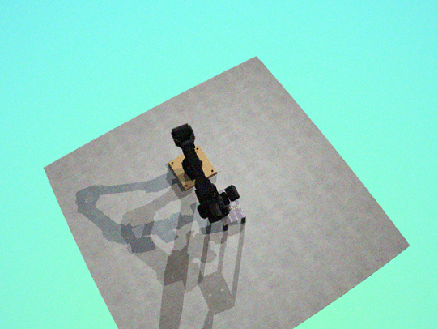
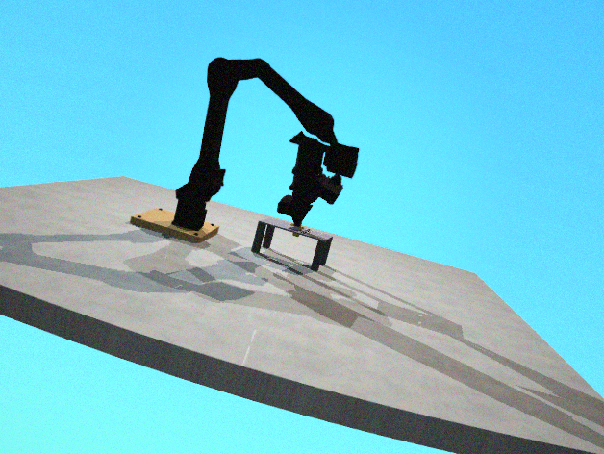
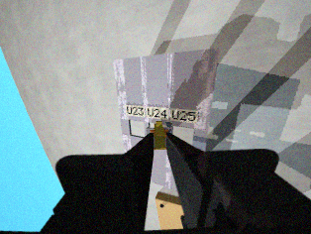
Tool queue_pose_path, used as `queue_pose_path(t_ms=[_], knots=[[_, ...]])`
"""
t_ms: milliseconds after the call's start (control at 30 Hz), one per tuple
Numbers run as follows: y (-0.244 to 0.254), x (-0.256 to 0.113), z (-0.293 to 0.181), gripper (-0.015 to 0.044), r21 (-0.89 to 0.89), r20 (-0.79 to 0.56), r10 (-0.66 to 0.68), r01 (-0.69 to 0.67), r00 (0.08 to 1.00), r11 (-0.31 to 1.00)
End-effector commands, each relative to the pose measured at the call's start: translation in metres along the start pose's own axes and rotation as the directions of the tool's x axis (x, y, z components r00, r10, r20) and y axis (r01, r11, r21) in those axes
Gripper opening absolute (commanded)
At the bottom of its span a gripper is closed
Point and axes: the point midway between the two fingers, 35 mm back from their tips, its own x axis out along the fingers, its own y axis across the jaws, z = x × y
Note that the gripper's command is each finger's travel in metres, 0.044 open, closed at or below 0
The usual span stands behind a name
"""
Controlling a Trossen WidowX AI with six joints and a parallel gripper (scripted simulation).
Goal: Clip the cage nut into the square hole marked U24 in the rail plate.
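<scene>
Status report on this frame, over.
Black gripper shut on small yellow cage nut. Nut at U24, poking below grey-lilac rail plate. No obstruction seen.

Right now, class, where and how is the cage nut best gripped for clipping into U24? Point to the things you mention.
Probably by its two spring wings, from above, one finger on each side, as the hand [image 2: 297,224] [image 3: 158,136] does now. The brass-coloured cage nut [image 3: 159,139] looks narrow between the fingers, and the rail plate [image 2: 278,225] [image 3: 133,89] lies flat on legs, its hole facing up, so a downward approach suits.
</scene>
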Motion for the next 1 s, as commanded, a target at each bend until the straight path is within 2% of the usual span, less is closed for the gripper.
queue_pose_path(t_ms=[0,967], knots=[[0.0002,0.0002,-0.0002,0.0037,-0.004,-0.002,0.007,-0.007,1.000,1.000],[-0.0024,0.0007,-0.0005,0.0037,-0.004,-0.002,0.026,-0.026,1.000,1.000]])
